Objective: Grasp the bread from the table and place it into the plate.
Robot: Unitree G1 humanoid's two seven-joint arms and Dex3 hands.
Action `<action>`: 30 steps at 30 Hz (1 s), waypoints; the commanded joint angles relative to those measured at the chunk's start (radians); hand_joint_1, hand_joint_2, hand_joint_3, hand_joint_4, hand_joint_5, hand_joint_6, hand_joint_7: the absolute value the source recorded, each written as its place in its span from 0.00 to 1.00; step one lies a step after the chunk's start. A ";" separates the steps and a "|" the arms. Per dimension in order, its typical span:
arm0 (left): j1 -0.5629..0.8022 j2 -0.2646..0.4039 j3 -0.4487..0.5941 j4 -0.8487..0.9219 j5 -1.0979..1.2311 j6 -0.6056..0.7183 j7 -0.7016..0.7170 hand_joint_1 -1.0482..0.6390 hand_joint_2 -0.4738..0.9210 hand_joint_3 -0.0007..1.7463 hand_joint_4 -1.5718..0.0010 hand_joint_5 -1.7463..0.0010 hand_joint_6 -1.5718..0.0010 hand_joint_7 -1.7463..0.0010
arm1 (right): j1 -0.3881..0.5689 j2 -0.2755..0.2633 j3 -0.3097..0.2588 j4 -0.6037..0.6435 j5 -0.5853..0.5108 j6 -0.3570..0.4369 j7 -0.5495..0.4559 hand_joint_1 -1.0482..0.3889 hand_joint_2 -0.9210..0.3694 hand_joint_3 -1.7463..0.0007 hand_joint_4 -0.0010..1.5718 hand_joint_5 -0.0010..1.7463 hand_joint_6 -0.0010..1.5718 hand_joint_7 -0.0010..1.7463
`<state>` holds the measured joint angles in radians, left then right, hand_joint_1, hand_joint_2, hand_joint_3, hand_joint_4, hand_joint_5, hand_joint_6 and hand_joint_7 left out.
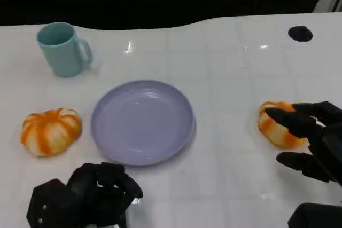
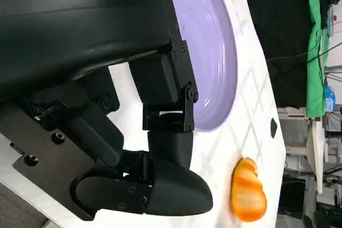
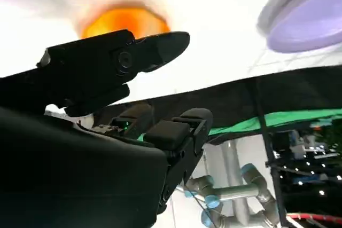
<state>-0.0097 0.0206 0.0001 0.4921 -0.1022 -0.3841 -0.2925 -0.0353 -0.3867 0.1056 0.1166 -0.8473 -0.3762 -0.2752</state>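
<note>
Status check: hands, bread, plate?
Right hand open at right bread, not gripping. Left hand curled, idle. Plate bare. Path clear.

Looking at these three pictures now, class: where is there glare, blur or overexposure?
Head view: small bright glints on the white table behind the plate; otherwise evenly lit and sharp. Right wrist view: the table is blown out to white and the bread is a soft orange blur. Left wrist view: the close black hand is dark, the plate sharp.

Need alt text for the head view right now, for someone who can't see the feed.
The right hand, fingers spread, reaches around an orange-and-white bread at the table's right side, not yet lifting it. An empty lavender plate sits at centre, a second bread and teal mug to its left, the left hand curled nearby.
</note>
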 commanded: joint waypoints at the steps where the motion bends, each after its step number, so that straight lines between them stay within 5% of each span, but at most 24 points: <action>1: 0.007 0.011 0.007 -0.005 -0.007 0.000 -0.008 0.00 0.72 0.40 0.03 0.34 0.10 0.59 | -0.024 -0.032 0.023 -0.034 -0.040 0.089 0.037 0.34 0.01 0.99 0.08 0.23 0.26 0.00; 10: 0.008 0.008 0.004 -0.004 -0.002 -0.006 -0.004 0.00 0.72 0.40 0.03 0.34 0.10 0.59 | -0.083 -0.045 0.086 -0.005 -0.087 0.215 0.105 0.36 0.06 1.00 0.01 0.28 0.22 0.00; 30: 0.011 0.006 -0.001 -0.010 0.012 -0.012 0.008 0.00 0.72 0.41 0.02 0.34 0.10 0.59 | -0.321 0.010 0.269 0.455 -0.104 0.294 -0.038 0.43 0.08 1.00 0.02 0.26 0.21 0.00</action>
<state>-0.0056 0.0166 -0.0054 0.4875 -0.0948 -0.3872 -0.2920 -0.3204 -0.3799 0.3600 0.5099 -0.9616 -0.0890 -0.2801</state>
